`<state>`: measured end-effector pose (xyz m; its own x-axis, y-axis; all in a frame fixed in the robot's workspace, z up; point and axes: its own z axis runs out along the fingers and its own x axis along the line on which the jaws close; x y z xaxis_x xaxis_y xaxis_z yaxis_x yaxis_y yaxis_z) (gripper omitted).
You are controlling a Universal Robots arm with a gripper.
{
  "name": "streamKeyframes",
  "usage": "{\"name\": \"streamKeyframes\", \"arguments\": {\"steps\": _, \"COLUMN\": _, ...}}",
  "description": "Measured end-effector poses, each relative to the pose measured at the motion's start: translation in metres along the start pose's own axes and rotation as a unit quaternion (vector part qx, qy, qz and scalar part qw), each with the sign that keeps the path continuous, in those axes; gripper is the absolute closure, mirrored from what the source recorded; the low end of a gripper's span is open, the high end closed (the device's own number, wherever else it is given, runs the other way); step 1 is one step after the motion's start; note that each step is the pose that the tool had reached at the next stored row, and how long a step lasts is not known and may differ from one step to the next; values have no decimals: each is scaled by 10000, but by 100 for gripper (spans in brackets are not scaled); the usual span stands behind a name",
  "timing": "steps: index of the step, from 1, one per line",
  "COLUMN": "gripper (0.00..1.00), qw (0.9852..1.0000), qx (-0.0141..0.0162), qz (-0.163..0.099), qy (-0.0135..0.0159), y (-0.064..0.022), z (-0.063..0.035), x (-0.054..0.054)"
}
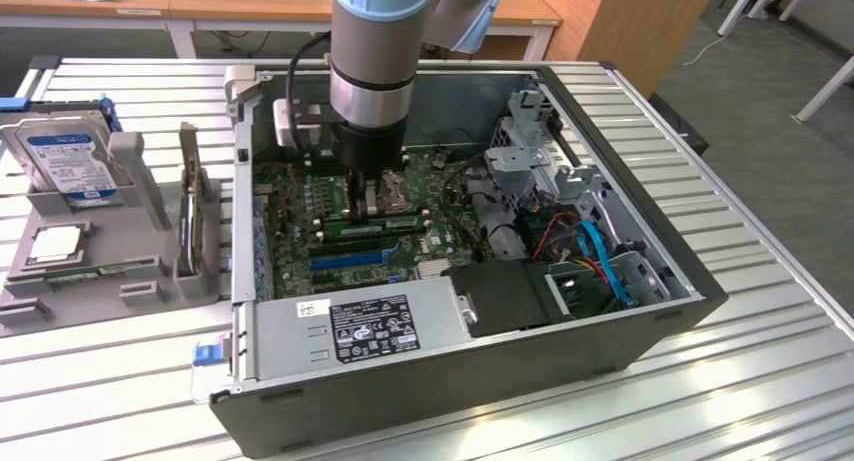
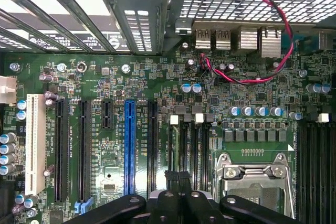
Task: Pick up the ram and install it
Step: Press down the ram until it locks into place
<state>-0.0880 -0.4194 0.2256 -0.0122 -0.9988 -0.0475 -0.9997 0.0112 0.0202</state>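
Inside the open computer case (image 1: 667,311), the arm reaches straight down over the motherboard (image 2: 157,77). The ram (image 1: 387,224), a thin green stick, lies lengthwise along a memory slot beside the CPU socket (image 2: 252,177). My gripper (image 1: 375,206) stands directly over it with the fingertips at or just above its top edge. I cannot tell whether they touch it. In the wrist view my gripper (image 2: 178,182) shows both black fingers pressed together above the memory slots (image 2: 195,140), with nothing visible between them. The stick itself is only partly hidden under the fingers there.
The power supply (image 1: 367,326) sits along the case's near side, and a drive cage with blue and orange cables (image 1: 601,261) is at the exterior view's right. At the exterior view's left, a grey holder (image 1: 147,286) carries a hard drive (image 1: 67,156), a CPU chip (image 1: 56,243) and an upright card (image 1: 194,216).
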Motion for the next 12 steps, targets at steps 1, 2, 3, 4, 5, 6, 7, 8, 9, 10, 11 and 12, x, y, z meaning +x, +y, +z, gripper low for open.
{"name": "streamKeyframes", "arguments": {"steps": 1, "gripper": 90, "qw": 10000, "qx": 0, "qz": 0, "qy": -2, "y": 0, "z": 5, "x": 1}}
{"name": "streamKeyframes", "arguments": {"steps": 2, "gripper": 90, "qw": 10000, "qx": 0, "qz": 0, "qy": -3, "y": 0, "z": 9, "x": 4}}
{"name": "streamKeyframes", "arguments": {"steps": 3, "gripper": 90, "qw": 10000, "qx": 0, "qz": 0, "qy": -5, "y": 0, "z": 13, "x": 6}}
{"name": "streamKeyframes", "arguments": {"steps": 4, "gripper": 90, "qw": 10000, "qx": 0, "qz": 0, "qy": -6, "y": 0, "z": 14, "x": 6}}
{"name": "streamKeyframes", "arguments": {"steps": 5, "gripper": 90, "qw": 10000, "qx": 0, "qz": 0, "qy": -6, "y": 0, "z": 14, "x": 6}}
{"name": "streamKeyframes", "arguments": {"steps": 6, "gripper": 90, "qw": 10000, "qx": 0, "qz": 0, "qy": -6, "y": 0, "z": 14, "x": 6}}
{"name": "streamKeyframes", "arguments": {"steps": 7, "gripper": 90, "qw": 10000, "qx": 0, "qz": 0, "qy": -6, "y": 0, "z": 15, "x": 7}}
{"name": "streamKeyframes", "arguments": {"steps": 8, "gripper": 90, "qw": 10000, "qx": 0, "qz": 0, "qy": -6, "y": 0, "z": 15, "x": 7}}
{"name": "streamKeyframes", "arguments": {"steps": 9, "gripper": 90, "qw": 10000, "qx": -1, "qz": 0, "qy": -6, "y": 0, "z": 17, "x": 8}}
{"name": "streamKeyframes", "arguments": {"steps": 10, "gripper": 90, "qw": 10000, "qx": -1, "qz": 0, "qy": -6, "y": 0, "z": 20, "x": 9}}
{"name": "streamKeyframes", "arguments": {"steps": 11, "gripper": 90, "qw": 10000, "qx": -1, "qz": 0, "qy": -5, "y": 0, "z": 21, "x": 10}}
{"name": "streamKeyframes", "arguments": {"steps": 12, "gripper": 90, "qw": 10000, "qx": -1, "qz": 0, "qy": -6, "y": 0, "z": 21, "x": 9}}
